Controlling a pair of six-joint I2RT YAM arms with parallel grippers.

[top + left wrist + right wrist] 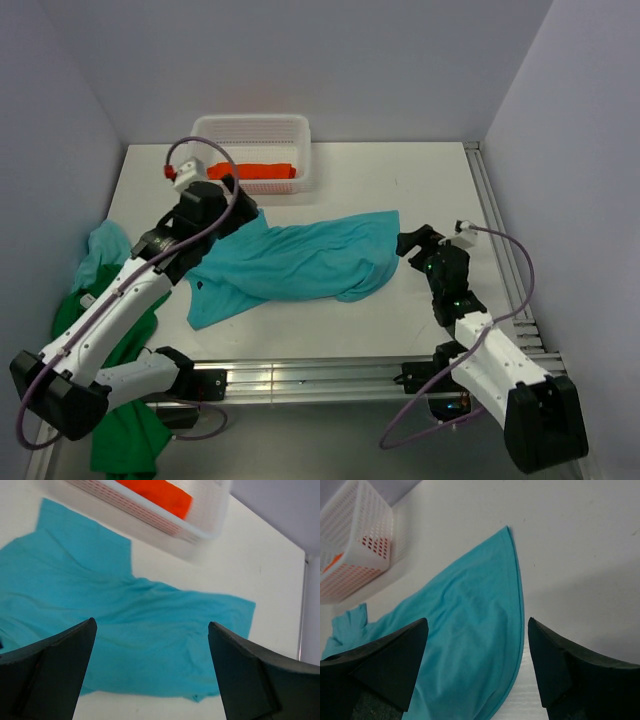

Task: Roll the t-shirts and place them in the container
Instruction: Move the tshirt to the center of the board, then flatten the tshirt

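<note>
The turquoise t-shirt lies loosely spread and wrinkled across the middle of the table; it also shows in the left wrist view and the right wrist view. My left gripper is open and empty, above the shirt's far left part. My right gripper is open and empty just off the shirt's right edge. The orange t-shirt lies in the basket. The pale blue t-shirt and the dark green t-shirt hang off the table's left side.
A white mesh basket stands at the back of the table, just beyond the left gripper. Walls close in on three sides. A metal rail runs along the table's right edge.
</note>
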